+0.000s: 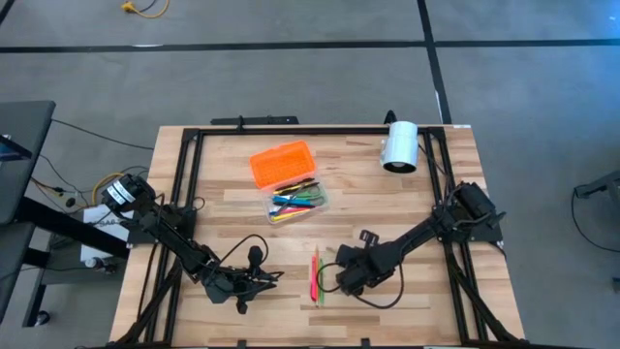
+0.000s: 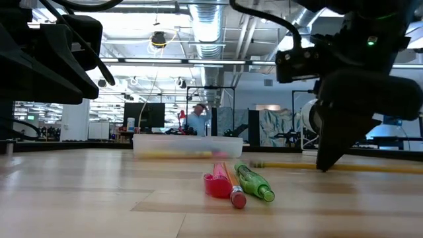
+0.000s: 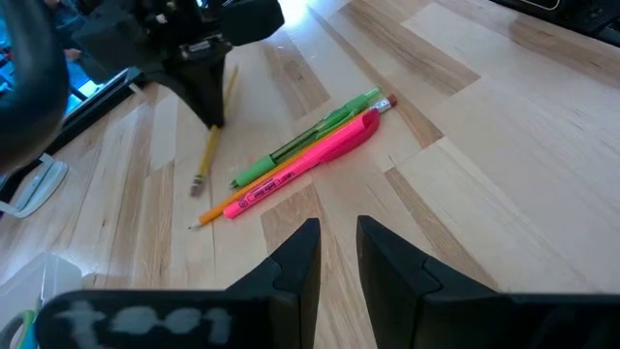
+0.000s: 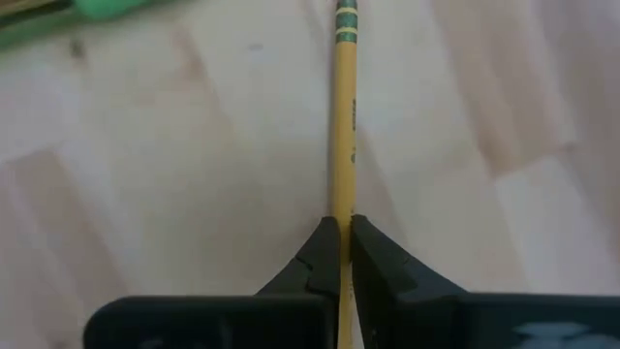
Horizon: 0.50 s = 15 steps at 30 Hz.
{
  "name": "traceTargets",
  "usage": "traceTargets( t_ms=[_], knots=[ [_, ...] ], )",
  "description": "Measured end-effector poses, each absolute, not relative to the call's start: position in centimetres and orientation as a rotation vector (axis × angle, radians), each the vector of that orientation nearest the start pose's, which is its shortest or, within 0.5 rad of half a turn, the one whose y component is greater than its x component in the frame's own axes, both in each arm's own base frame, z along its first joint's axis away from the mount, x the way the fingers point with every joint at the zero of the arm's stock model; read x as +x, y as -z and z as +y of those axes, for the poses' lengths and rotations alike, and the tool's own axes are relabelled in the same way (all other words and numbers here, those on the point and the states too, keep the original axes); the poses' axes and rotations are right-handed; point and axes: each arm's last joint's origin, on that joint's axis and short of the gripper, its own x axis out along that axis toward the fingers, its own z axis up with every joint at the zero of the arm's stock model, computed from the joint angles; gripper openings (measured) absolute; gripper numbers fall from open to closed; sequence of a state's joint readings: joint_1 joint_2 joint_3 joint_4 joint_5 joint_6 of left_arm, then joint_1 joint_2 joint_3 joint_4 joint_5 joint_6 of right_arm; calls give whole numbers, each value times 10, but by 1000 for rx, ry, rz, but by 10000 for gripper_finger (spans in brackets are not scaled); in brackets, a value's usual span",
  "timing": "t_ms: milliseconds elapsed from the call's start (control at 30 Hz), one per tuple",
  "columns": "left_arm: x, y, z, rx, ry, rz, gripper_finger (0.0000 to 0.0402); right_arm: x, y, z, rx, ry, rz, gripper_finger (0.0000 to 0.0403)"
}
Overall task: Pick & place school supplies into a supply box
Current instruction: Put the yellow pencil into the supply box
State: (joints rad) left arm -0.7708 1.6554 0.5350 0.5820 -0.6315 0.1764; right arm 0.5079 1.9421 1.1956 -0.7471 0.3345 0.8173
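A pink highlighter [image 1: 314, 276], an orange pencil [image 3: 254, 189] and a green pen [image 3: 308, 141] lie side by side on the table between my two grippers. Just beyond them a yellow pencil [image 3: 206, 160] is held just above the table, and my right gripper [image 4: 341, 233] is shut on it. My left gripper [image 3: 339, 247] hovers near the table's left side of the pens, slightly open and holding nothing. The clear supply box [image 1: 298, 202] sits mid-table with several coloured supplies inside. Its orange lid [image 1: 283, 163] lies beside it, toward the far edge. My right gripper pinches the yellow pencil's shaft [image 4: 342, 199] between its two fingertips [image 3: 211, 111]. The fingers come from above, pointing down at a slant, one on each side of the shaft. The pencil is slightly above the table [image 2: 370, 166], stretching out both ways from the pinch.
A white cylinder [image 1: 399, 145] lies near the far right corner of the table. A black frame [image 1: 189, 155] runs around the tabletop. Bare wood shows near the front edge and between the box and the pens. A person [image 2: 196, 120] stands in the room far behind the table.
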Motion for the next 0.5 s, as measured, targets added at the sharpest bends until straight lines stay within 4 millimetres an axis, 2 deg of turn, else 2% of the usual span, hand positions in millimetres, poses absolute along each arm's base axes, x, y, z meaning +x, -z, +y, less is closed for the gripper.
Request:
traceTargets(
  t_ms=[167,500],
  knots=[
    [214,-125,-184,520,172,401,61,302,-137,156,54,481,1295,1],
    [214,-125,-184,520,172,401,61,303,-139,156,47,490,1277,1]
  ],
)
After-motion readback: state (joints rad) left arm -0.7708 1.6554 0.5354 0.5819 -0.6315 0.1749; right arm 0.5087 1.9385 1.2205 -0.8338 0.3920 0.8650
